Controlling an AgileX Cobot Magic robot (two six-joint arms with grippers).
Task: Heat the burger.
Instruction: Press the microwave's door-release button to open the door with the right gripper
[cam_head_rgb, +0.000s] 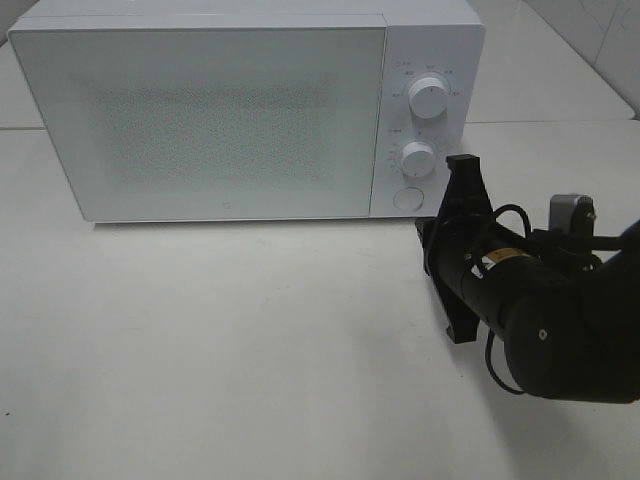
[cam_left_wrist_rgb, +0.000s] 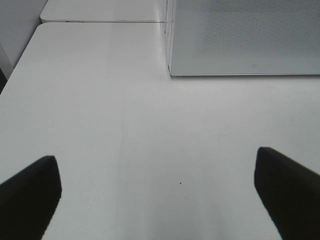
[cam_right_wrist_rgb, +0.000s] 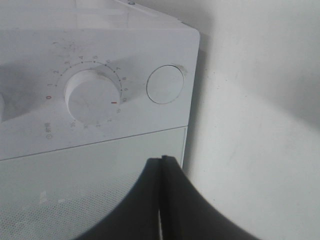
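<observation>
Hovering pinched shut and empty, the right claw (cam_head_rgb: 462, 163) points at the round button (cam_head_rgb: 406, 198) of the microwave (cam_head_rgb: 430, 30) by the surface's (cam_head_rgb: 250, 350) far edge. The left claw (cam_left_wrist_rgb: 156, 157) gapes wide, empty, farther off. The burger is unseen, presumably behind the closed door (cam_head_rgb: 200, 110).

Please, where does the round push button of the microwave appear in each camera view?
Exterior high: the round button is under the lower dial, just left of the right claw.
Left wrist: not in it; only a corner of the microwave door shows.
Right wrist: the round button is beside the lower dial, beyond the tip of the shut right claw.
Shared landmark: the dotted microwave door, in all three views.
</observation>
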